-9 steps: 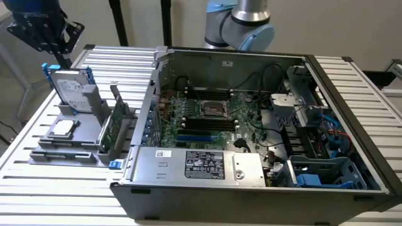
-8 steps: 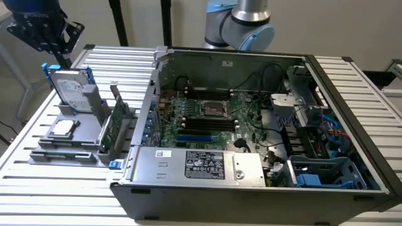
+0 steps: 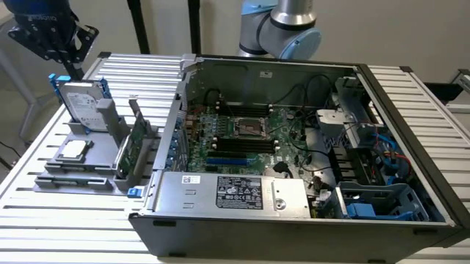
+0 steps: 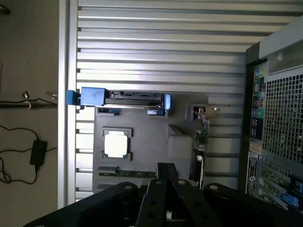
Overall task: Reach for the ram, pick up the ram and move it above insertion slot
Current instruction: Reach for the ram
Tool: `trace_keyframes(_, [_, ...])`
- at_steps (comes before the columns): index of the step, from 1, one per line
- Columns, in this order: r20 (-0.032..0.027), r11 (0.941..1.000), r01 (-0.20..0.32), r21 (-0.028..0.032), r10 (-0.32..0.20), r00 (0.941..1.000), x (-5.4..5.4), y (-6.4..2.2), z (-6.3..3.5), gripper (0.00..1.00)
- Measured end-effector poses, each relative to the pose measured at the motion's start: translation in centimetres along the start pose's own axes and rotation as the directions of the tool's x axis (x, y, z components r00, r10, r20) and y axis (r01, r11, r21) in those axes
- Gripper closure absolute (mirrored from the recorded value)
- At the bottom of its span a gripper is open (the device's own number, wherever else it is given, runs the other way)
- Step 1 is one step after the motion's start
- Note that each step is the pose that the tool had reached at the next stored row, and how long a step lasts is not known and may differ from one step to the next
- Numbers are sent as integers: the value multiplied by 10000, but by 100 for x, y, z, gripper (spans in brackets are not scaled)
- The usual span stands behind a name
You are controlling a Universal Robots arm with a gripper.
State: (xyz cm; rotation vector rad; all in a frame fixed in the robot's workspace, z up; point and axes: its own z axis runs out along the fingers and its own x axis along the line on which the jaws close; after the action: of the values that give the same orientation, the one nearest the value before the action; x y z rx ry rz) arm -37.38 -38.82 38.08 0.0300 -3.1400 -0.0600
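The ram [image 4: 128,173] stands on edge in its holder [image 4: 147,146], well apart from the clenched, empty pincer [image 3: 74,71].

gripper [image 3: 72,65]: pale brand word on my housing, right way up, seemingly ROBOTIQ;
power supply [image 3: 287,193]: small white sticker [image 3: 191,179] and black label [image 3: 240,195] with white print, neither legible to me;
hard drive [image 3: 81,102]: white label, print too small to read;
computer case [image 4: 279,118]: pale sticker strip on its back panel, unreadable

Bright light glares off the slatted table [image 4: 161,47], while the computer case [image 3: 220,236] is shadowed inside.
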Motion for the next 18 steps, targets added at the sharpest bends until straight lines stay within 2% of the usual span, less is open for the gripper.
trace_keyframes(7, [-2, 10000, -2, 1, 2, 10000, 2, -19, -2, 89])
trace_keyframes(18, [0, 10000, 0, 0, 0, 10000, 47, -513, 6, 89])
